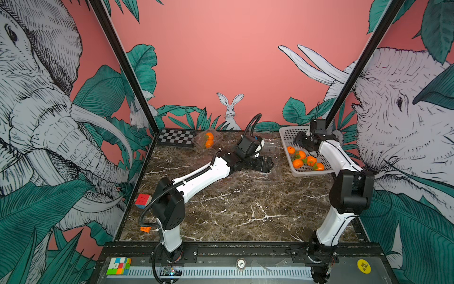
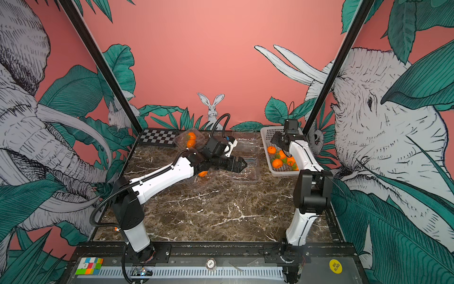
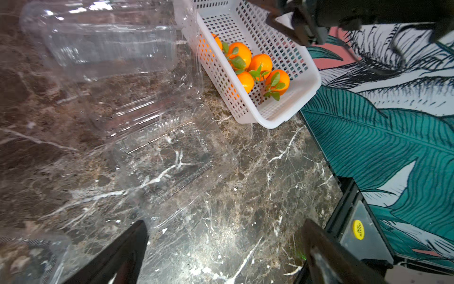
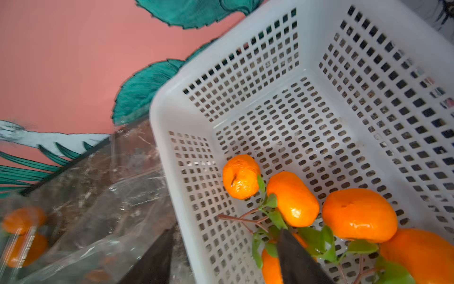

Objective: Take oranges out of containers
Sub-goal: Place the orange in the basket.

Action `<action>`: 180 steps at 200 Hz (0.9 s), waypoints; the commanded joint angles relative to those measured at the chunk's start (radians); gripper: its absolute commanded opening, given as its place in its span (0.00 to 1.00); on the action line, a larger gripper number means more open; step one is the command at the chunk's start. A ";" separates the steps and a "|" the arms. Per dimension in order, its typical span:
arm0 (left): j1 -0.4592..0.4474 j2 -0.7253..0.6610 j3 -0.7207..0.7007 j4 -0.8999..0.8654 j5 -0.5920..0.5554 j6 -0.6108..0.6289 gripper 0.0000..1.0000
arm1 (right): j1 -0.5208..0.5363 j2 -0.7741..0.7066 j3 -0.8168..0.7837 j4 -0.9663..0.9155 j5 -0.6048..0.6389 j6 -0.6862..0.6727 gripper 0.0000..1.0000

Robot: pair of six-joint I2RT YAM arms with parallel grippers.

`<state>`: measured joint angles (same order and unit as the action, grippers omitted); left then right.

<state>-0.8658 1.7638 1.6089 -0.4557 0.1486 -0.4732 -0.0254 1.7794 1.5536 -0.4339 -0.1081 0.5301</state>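
Nearest the lens, a multicoloured puzzle cube (image 1: 119,265) sits on the black front rail, beside the bases of two white-and-black robot arms. Beyond it, over the brown marble-patterned tabletop (image 1: 233,216), the left gripper (image 3: 224,222) hovers low with its dark fingers spread wide and nothing between them. It is close to an empty clear plastic clamshell container (image 3: 162,162) lying open on the table. A second empty clear container (image 3: 110,46) lies just beside the white perforated plastic basket (image 1: 309,172) at the table's back right.

Five small bright-orange oranges (image 1: 297,163), several with green leaves, lie clustered in the basket's near end. The right gripper (image 4: 226,232) hangs over the basket, its fingers apart and holding nothing.

At the back, next to a black-and-white chessboard (image 1: 175,137), a third clear container (image 1: 200,142) holds two more oranges (image 1: 209,135). In a top view one further orange (image 2: 202,173) shows under the left arm's forearm, inside a fourth clear container (image 2: 208,180). A red-faced puzzle cube (image 1: 142,200) and a small flat orange block (image 1: 145,229) lie along the table's left edge.
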 commanded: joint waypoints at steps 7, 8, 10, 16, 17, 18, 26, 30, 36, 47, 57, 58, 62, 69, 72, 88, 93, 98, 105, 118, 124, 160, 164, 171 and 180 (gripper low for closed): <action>0.038 -0.119 -0.022 -0.063 -0.125 0.086 0.99 | 0.046 -0.104 -0.071 0.057 -0.029 -0.017 0.99; 0.040 -0.123 -0.026 -0.062 -0.127 0.087 0.99 | 0.049 -0.108 -0.075 0.057 -0.030 -0.018 0.99; 0.043 -0.131 -0.032 -0.062 -0.129 0.088 0.99 | 0.053 -0.114 -0.079 0.060 -0.031 -0.017 0.99; 0.057 -0.149 -0.053 -0.061 -0.133 0.090 0.99 | 0.070 -0.131 -0.095 0.069 -0.037 -0.015 0.98; 0.058 -0.152 -0.056 -0.061 -0.133 0.090 0.99 | 0.073 -0.133 -0.098 0.070 -0.038 -0.016 0.98; 0.061 -0.155 -0.060 -0.061 -0.133 0.089 0.99 | 0.076 -0.135 -0.100 0.070 -0.038 -0.015 0.99; 0.085 -0.180 -0.089 -0.060 -0.136 0.083 0.99 | 0.105 -0.158 -0.116 0.078 -0.040 -0.022 0.98; 0.096 -0.196 -0.106 -0.060 -0.137 0.081 0.99 | 0.122 -0.168 -0.122 0.078 -0.034 -0.028 0.99; 0.114 -0.218 -0.127 -0.061 -0.140 0.078 0.99 | 0.155 -0.170 -0.132 0.079 -0.019 -0.039 0.99; 0.143 -0.263 -0.173 -0.072 -0.156 0.075 0.99 | 0.221 -0.222 -0.143 0.081 0.007 -0.068 0.98; 0.159 -0.306 -0.212 -0.084 -0.173 0.077 0.99 | 0.296 -0.237 -0.145 0.073 0.039 -0.096 0.99; 0.159 -0.310 -0.216 -0.085 -0.176 0.078 0.99 | 0.302 -0.237 -0.145 0.072 0.042 -0.099 0.99; 0.189 -0.328 -0.231 -0.090 -0.181 0.080 0.99 | 0.331 -0.239 -0.145 0.069 0.053 -0.107 0.99; 0.208 -0.358 -0.258 -0.098 -0.189 0.081 0.99 | 0.379 -0.238 -0.147 0.067 0.064 -0.113 0.98; 0.215 -0.371 -0.269 -0.104 -0.193 0.079 0.99 | 0.397 -0.235 -0.147 0.067 0.066 -0.113 0.98; 0.269 -0.440 -0.346 -0.111 -0.176 0.037 0.99 | 0.492 -0.195 -0.142 0.061 0.074 -0.110 0.97; 0.295 -0.460 -0.378 -0.101 -0.149 0.010 0.99 | 0.521 -0.186 -0.132 0.053 0.079 -0.110 0.97; 0.323 -0.479 -0.416 -0.086 -0.108 -0.015 0.99 | 0.548 -0.145 -0.123 0.049 0.084 -0.112 0.96; 0.367 -0.503 -0.472 -0.053 -0.041 -0.057 0.99 | 0.585 -0.115 -0.113 0.049 0.092 -0.112 0.95; 0.444 -0.538 -0.579 0.025 0.078 -0.135 0.99 | 0.649 -0.061 -0.088 0.048 0.105 -0.109 0.91; 0.476 -0.554 -0.625 0.060 0.124 -0.169 0.99 | 0.673 -0.037 -0.079 0.050 0.106 -0.102 0.90; 0.614 -0.641 -0.834 0.187 0.256 -0.298 0.99 | 0.790 0.106 -0.002 0.046 0.106 -0.070 0.80; 0.626 -0.647 -0.852 0.197 0.270 -0.307 0.99 | 0.799 0.122 0.011 0.040 0.106 -0.069 0.79; 0.647 -0.657 -0.882 0.216 0.292 -0.323 0.99 | 0.815 0.151 0.027 0.033 0.107 -0.064 0.78; 0.670 -0.666 -0.915 0.234 0.317 -0.340 0.99 | 0.827 0.181 0.047 0.031 0.107 -0.058 0.77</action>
<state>-0.2485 1.1587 0.7578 -0.3321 0.3309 -0.7105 0.7650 1.9125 1.5341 -0.3912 -0.0189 0.4473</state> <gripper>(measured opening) 0.991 0.780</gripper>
